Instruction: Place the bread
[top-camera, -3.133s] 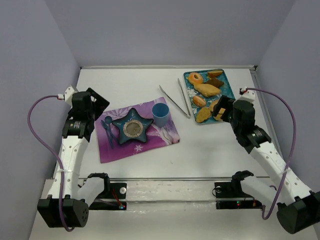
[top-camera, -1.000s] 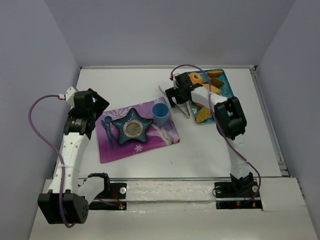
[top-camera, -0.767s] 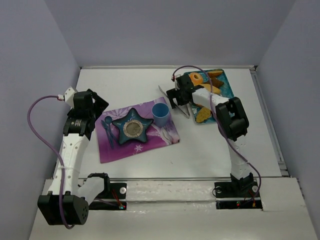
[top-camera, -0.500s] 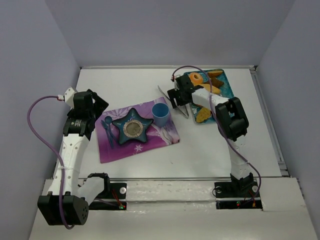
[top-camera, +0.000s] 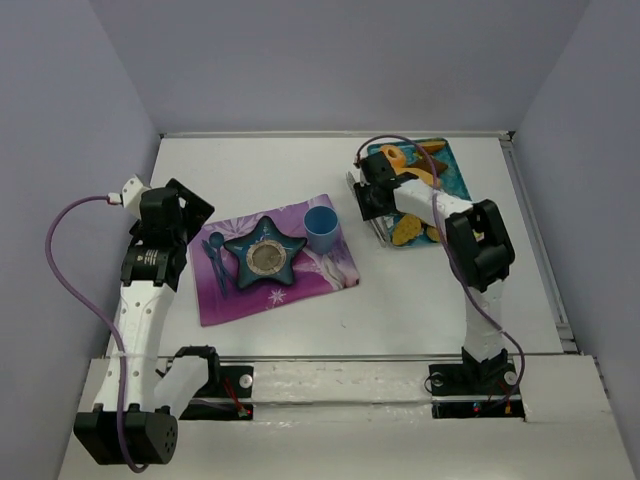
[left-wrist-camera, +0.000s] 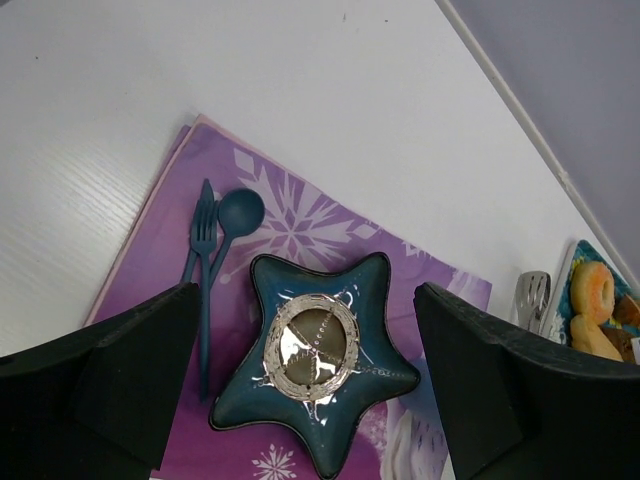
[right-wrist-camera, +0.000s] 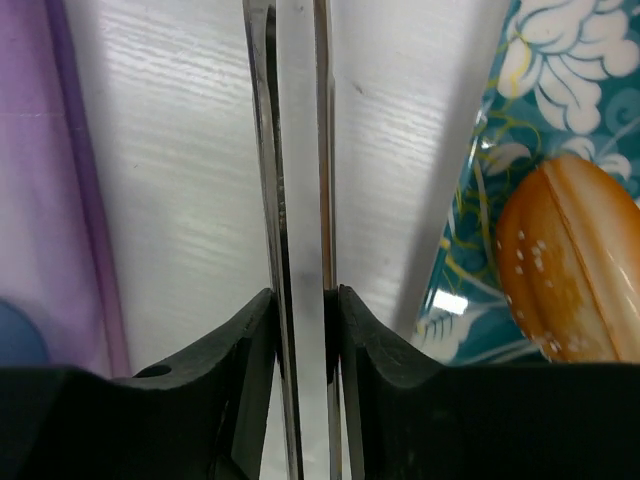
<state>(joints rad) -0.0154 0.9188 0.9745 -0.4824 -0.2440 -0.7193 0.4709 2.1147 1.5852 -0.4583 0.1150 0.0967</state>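
Several breads, among them a sesame roll (right-wrist-camera: 570, 260) and a ring-shaped bun (top-camera: 391, 157), lie on the teal flowered tray (top-camera: 447, 170). Metal tongs (right-wrist-camera: 297, 150) rest on the white table left of the tray, also seen from above (top-camera: 379, 231). My right gripper (right-wrist-camera: 300, 320) is shut on the tongs, its black pads (right-wrist-camera: 252, 345) pressing the two blades almost together. It sits at the tray's left edge (top-camera: 368, 197). My left gripper (left-wrist-camera: 305, 295) stands open left of the blue star plate (left-wrist-camera: 315, 350), holding nothing.
The star plate (top-camera: 265, 257) sits on a purple snowflake placemat (top-camera: 300, 282) with a blue fork (left-wrist-camera: 200, 260), a blue spoon (left-wrist-camera: 238, 212) and a blue cup (top-camera: 320, 226). Grey walls enclose the table on three sides.
My right gripper, open a second ago over the tongs, has closed on them and squeezed the blades together, shifting slightly right toward the tray. The left arm has barely moved.
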